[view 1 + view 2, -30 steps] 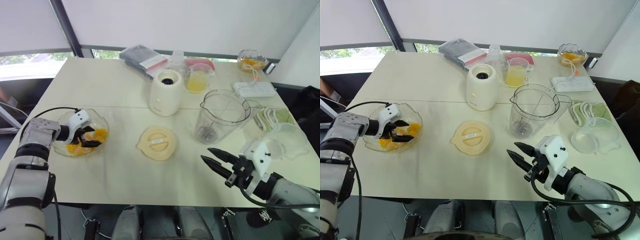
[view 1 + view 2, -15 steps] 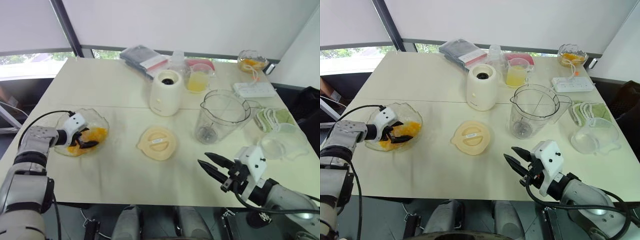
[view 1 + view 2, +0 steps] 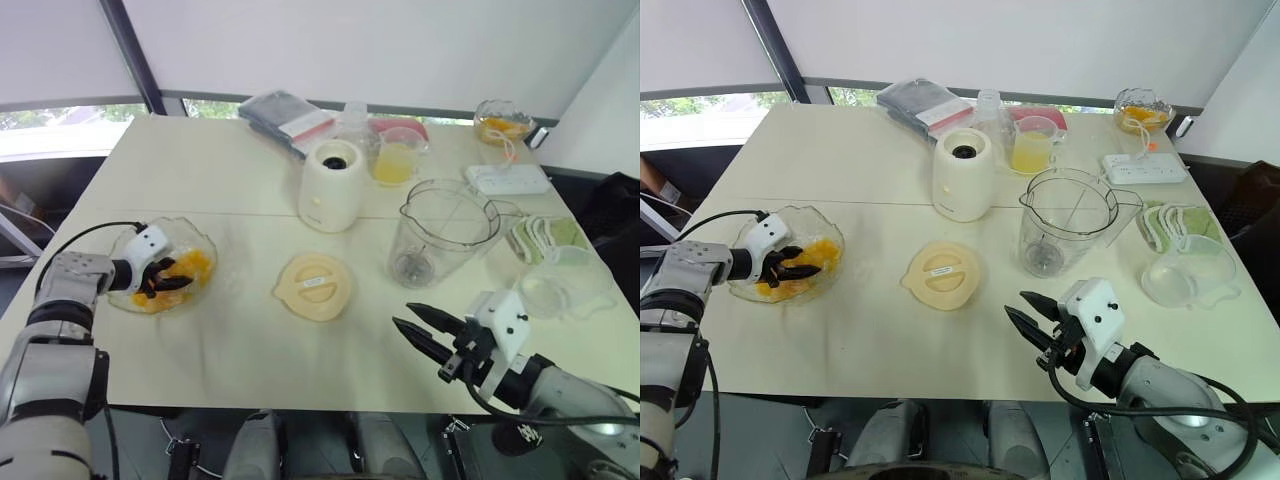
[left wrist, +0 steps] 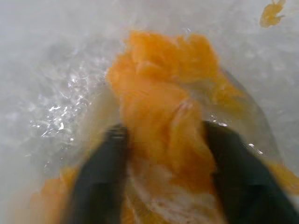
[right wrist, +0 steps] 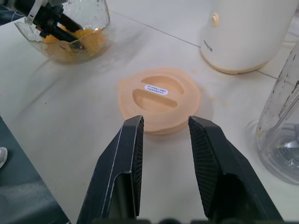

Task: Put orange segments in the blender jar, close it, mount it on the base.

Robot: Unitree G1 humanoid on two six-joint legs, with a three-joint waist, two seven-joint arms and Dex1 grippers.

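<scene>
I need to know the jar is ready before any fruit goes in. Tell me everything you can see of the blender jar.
The blender jar is a clear plastic pitcher, standing upright on the table with its mouth open and no lid on. It has a pour spout at the rim, a side handle, and metal blades at the bottom. No orange segments show inside. It stands apart from the cream-white base, not mounted, with the flat cream lid lying nearer the front edge. Neither gripper touches it.
</scene>
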